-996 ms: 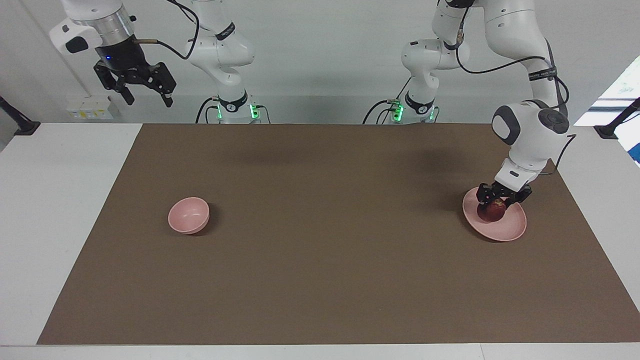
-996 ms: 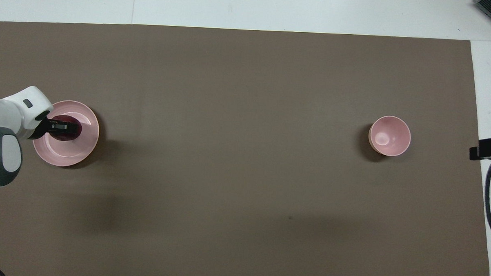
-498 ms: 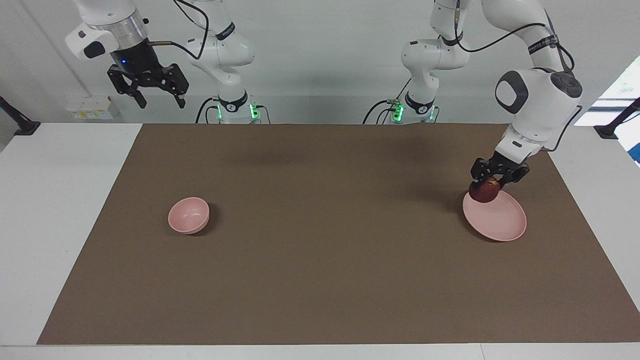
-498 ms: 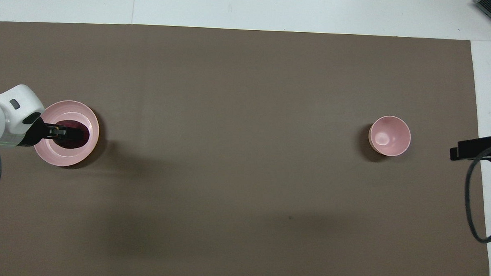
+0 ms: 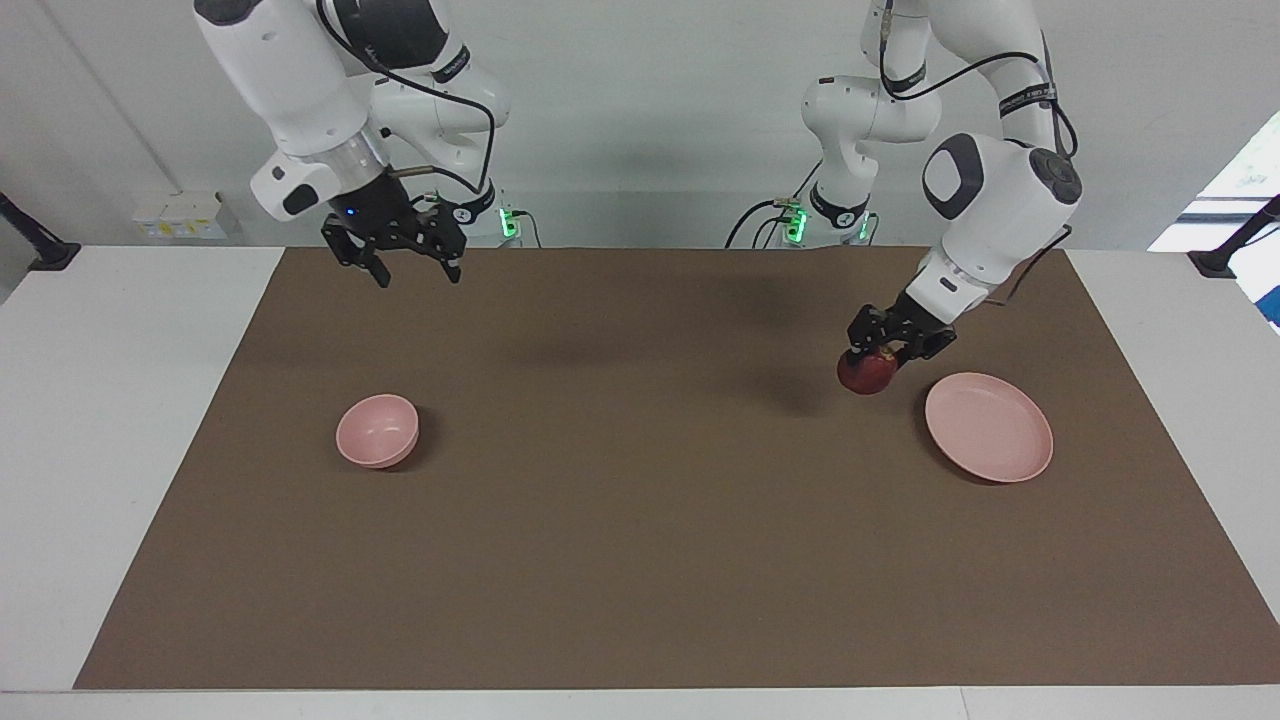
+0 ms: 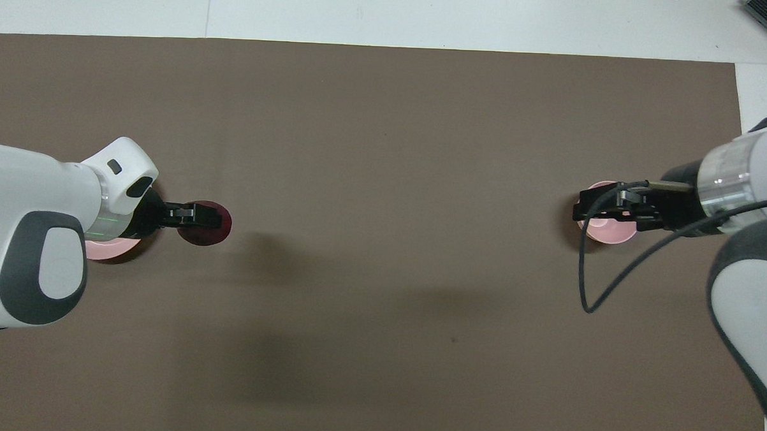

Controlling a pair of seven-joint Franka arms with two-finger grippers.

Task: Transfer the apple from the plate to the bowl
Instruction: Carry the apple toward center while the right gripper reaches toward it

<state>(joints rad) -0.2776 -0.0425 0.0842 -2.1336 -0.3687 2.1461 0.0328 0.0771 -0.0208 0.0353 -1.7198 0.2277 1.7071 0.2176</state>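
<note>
My left gripper (image 5: 882,354) is shut on the dark red apple (image 5: 866,372) and holds it in the air over the brown mat, just off the plate's rim toward the middle of the table. The pale pink plate (image 5: 1000,440) lies bare at the left arm's end; in the overhead view my left arm hides all but a sliver of the plate (image 6: 105,250). That view also shows the left gripper (image 6: 212,216) on top of the apple (image 6: 205,230). The small pink bowl (image 5: 377,430) stands at the right arm's end. My right gripper (image 5: 418,274) hangs open, high above the mat, and partly covers the bowl (image 6: 607,233) from above.
A brown mat (image 5: 640,540) covers most of the white table (image 5: 120,400). A black cable (image 6: 594,293) loops down from the right wrist. The stretch of mat between plate and bowl holds only shadows.
The left gripper has lifted the apple off the plate and carried it sideways past the rim toward the table's middle. The right arm has swung in and come lower, over the bowl's area.
</note>
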